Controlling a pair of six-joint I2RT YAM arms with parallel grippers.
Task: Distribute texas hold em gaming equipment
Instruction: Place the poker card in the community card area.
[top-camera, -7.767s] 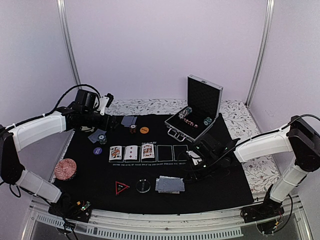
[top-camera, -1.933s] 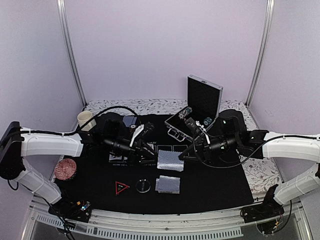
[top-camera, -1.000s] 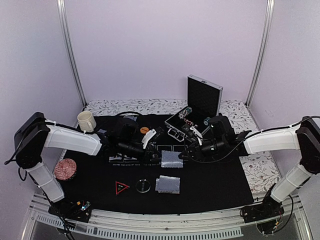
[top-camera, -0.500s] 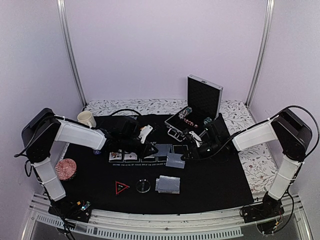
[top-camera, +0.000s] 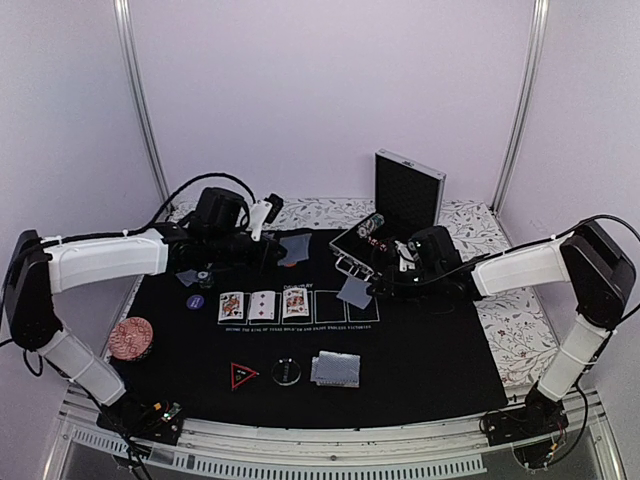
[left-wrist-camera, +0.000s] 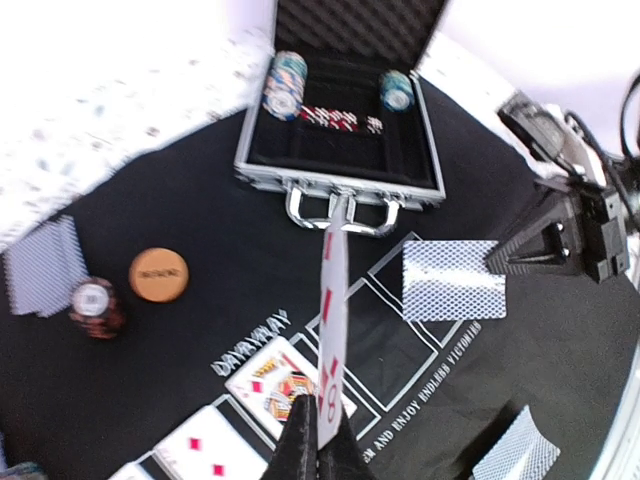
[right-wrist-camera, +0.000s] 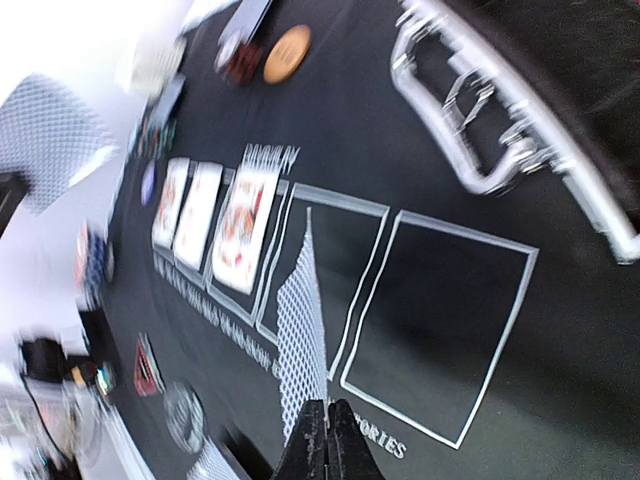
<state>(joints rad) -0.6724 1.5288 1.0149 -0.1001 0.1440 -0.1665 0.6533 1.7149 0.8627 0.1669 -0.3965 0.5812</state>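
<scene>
Black fingers of the left tool (left-wrist-camera: 318, 445) are pressed together on the bottom edge of a red-pipped card (left-wrist-camera: 331, 300), held upright and seen edge-on from the wrist. In the top view this card hangs above the far left part of the black mat (top-camera: 430, 365), between the tool and the aluminium case (top-camera: 352, 262).

The right tool (right-wrist-camera: 325, 440) likewise pinches a lattice-backed card (right-wrist-camera: 300, 330) by one edge (back turned toward the left arm's camera). It is held over the empty printed boxes just in front of the case; whether it touches the mat cannot be told.

Three face-up cards (top-camera: 262, 304) lie side by side in the left-hand boxes. Nearer the arm bases, a deck (top-camera: 335, 368) rests face down, with a black-and-white disc (top-camera: 287, 372) just to its left and the triangle marker (top-camera: 243, 375) beyond that. A purple disc (top-camera: 195, 301) sits left of the face-up row.

The left wrist view adds an orange disc (left-wrist-camera: 159, 275) beside a short chip stack (left-wrist-camera: 95, 305), two face-down cards (left-wrist-camera: 40, 268) at the mat's edge, and striped chips (left-wrist-camera: 285, 85) standing in the open case. The mat lies on a floral-covered counter (top-camera: 520, 345).
</scene>
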